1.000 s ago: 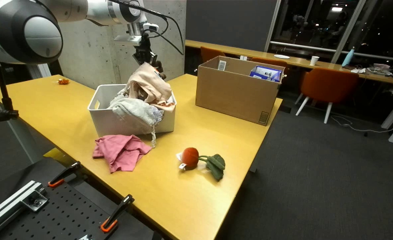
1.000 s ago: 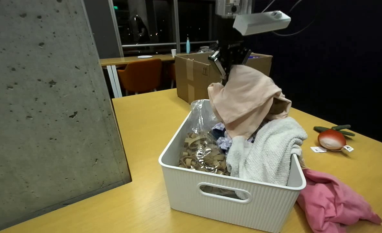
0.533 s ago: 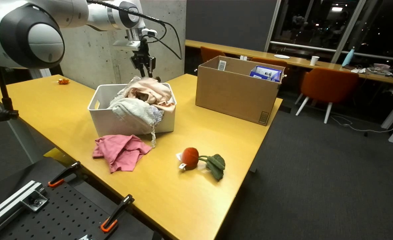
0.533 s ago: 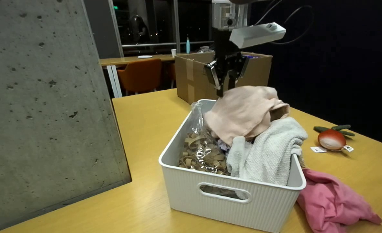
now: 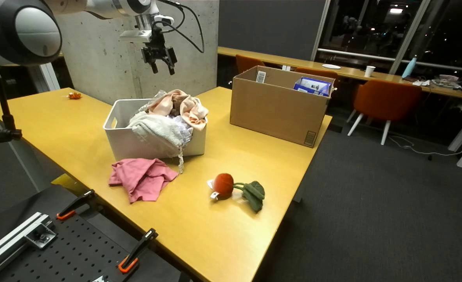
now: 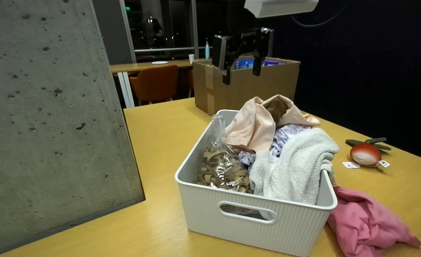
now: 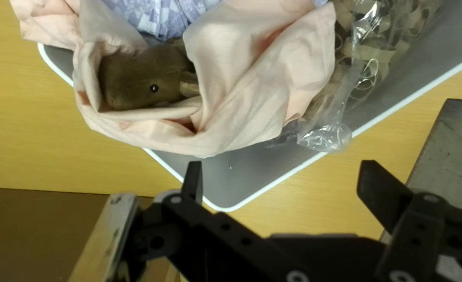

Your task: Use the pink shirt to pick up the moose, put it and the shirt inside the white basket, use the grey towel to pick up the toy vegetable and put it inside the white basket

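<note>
In both exterior views the white basket (image 6: 253, 228) stands on the table, heaped with cloths. A pale pink shirt (image 6: 249, 125) lies on top, loosely folded round the brown plush moose (image 7: 137, 82), whose face and eye show in the wrist view; its body is covered. My gripper (image 6: 241, 76) hangs above the basket's far end, apart from the shirt. Its fingers (image 7: 383, 196) stand wide apart with nothing between them. A pale grey towel (image 6: 296, 167) drapes over the basket's wall. The toy vegetable (image 5: 224, 185), red-orange with green leaves, lies on the table beyond the towel side.
A deeper pink cloth (image 5: 143, 178) lies crumpled beside the basket. Inside it are a clear bag (image 6: 224, 167) of tan bands and a purple patterned cloth (image 6: 285, 137). A cardboard box (image 5: 278, 105) and a concrete column (image 6: 53, 125) stand nearby.
The gripper has opened, let go of the pale pink shirt and moved up off it. The shirt has sagged onto the heap and fallen apart, baring the moose's head.
</note>
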